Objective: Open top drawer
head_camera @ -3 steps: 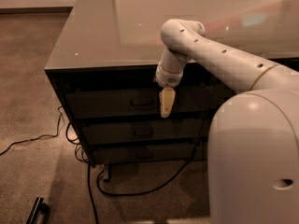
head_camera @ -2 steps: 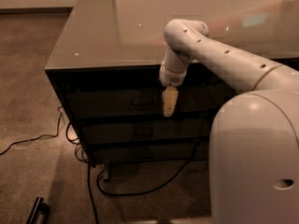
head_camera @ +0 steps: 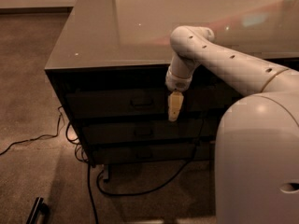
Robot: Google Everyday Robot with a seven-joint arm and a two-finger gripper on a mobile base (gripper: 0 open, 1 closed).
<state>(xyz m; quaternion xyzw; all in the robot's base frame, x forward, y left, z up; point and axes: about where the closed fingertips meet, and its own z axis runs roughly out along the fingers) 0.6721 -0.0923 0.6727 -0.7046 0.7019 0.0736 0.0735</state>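
Gripper hangs pointing down from white arm, in front of top drawer, just right of its bar handle. Can't tell if gripper is wide or narrow. Drawer looks shut, directly under glossy cabinet top; 2 more drawers below it.

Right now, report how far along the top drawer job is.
Done: the arm is extended to the cabinet, with the end effector pointing down in front of the top drawer, just right of its handle. In hand: moving right and down, away from that handle; no grip on it shows. Left: the whole pull, since the drawer front sits flush with the cabinet, shut.
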